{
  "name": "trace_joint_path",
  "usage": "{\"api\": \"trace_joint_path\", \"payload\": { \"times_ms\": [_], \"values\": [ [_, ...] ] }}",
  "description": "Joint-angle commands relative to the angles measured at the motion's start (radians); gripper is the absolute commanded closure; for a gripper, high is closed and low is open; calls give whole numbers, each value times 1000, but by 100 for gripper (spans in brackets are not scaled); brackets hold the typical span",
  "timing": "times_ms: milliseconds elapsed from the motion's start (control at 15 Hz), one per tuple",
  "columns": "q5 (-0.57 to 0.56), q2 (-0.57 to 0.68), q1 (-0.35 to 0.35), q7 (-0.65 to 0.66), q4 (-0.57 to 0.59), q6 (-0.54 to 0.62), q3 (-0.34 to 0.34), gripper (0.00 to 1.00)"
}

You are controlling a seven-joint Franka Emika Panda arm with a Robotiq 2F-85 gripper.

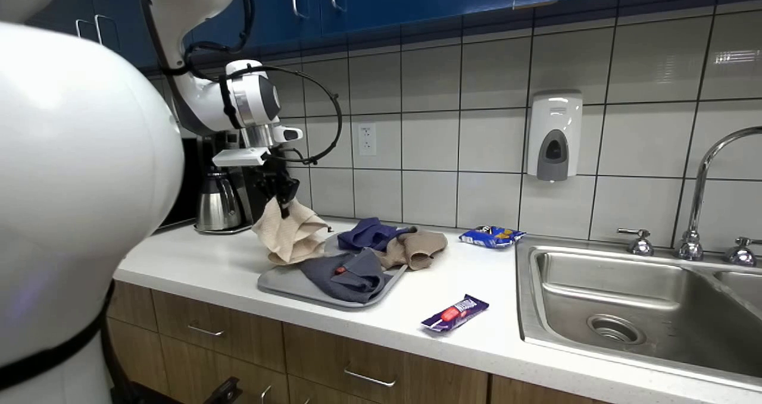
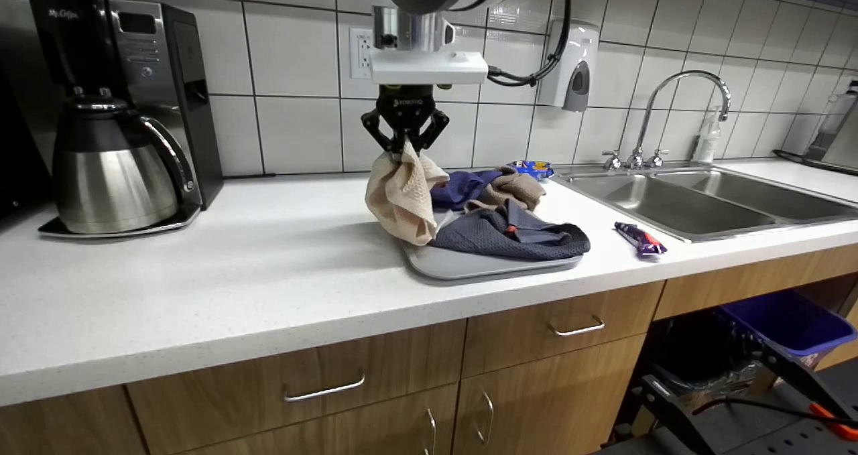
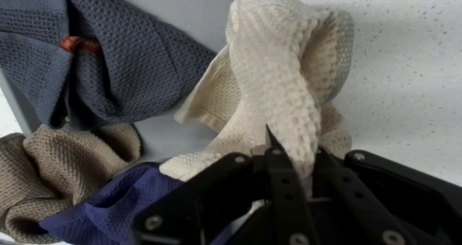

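My gripper (image 2: 406, 144) is shut on a cream waffle-weave cloth (image 2: 405, 197), pinching its upper part. In the wrist view a fold of the cream cloth (image 3: 274, 68) runs up between the black fingers (image 3: 283, 173). The cloth hangs in loose folds over one side of a grey tray (image 1: 297, 282); whether its lower end touches the tray I cannot tell. On the tray lie a dark grey cloth (image 1: 348, 276) with a small red-orange tag, a navy cloth (image 1: 368, 235) and a brown cloth (image 1: 419, 248), all crumpled; the brown one reaches past the tray's edge.
On the white counter, a purple wrapped bar (image 1: 455, 313) and a blue snack packet (image 1: 491, 236) lie near the steel sink (image 1: 607, 273) with its faucet (image 1: 699, 184). A coffee maker with a steel carafe (image 2: 120, 180) stands opposite. Blue cabinets (image 1: 411, 2) hang above.
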Motion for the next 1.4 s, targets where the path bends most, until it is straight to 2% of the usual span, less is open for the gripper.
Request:
{"api": "trace_joint_path", "payload": {
  "times_ms": [0, 733, 1333],
  "values": [
    [-5, -42, 11, -43, -2, -21, 26, 99],
    [2, -16, 59, -132, 76, -19, 88, 99],
    [19, 81, 102, -219, 180, -12, 124, 99]
  ]
}}
